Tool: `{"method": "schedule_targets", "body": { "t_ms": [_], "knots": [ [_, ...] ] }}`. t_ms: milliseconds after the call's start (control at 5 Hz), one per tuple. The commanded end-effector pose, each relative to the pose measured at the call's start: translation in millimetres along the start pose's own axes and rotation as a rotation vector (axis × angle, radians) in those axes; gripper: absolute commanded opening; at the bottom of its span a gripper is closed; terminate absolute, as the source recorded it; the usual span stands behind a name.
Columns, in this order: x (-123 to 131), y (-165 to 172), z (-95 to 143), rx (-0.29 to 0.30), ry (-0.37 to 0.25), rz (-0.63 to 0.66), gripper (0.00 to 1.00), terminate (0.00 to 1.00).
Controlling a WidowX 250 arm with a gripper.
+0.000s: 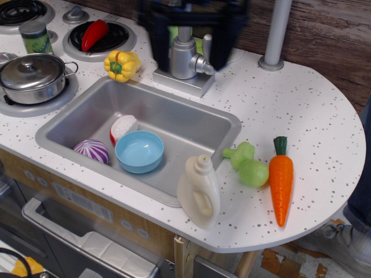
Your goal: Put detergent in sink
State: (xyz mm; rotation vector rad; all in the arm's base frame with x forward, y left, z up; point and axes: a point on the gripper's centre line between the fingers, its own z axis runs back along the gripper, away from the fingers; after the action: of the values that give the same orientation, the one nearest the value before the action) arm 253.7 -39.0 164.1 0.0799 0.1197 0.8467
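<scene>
The cream-white detergent bottle (200,191) stands upright on the white counter at the sink's front right corner, touching the rim. The brushed steel sink (174,119) holds a blue bowl (139,151), a purple onion (91,151) and a red-and-white toy piece (123,127). My gripper (186,49) is blurred at the top centre, in front of the faucet, far behind the bottle. Its two dark fingers (157,43) hang wide apart with nothing between them but the faucet behind.
A grey faucet (186,58) stands behind the sink. A yellow pepper (122,65), a red pepper (94,34) on the burner, a lidded steel pot (32,76) and a green-labelled can (36,37) are at left. A green pear-like toy (248,165) and a carrot (280,179) lie right of the bottle.
</scene>
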Motion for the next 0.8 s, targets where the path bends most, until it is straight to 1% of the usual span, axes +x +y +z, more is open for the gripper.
{"method": "schedule_targets", "body": {
  "t_ms": [0, 200, 400, 600],
  "knots": [
    [-29, 0, -11, -0.080, -0.064, 0.076, 1.00, 0.00],
    [-28, 5, -42, -0.126, -0.112, 0.080, 1.00, 0.00],
    [-31, -1, -51, -0.163, -0.136, 0.083, 1.00, 0.00],
    [-31, -1, -67, -0.170, -0.164, 0.091, 1.00, 0.00]
  ]
}}
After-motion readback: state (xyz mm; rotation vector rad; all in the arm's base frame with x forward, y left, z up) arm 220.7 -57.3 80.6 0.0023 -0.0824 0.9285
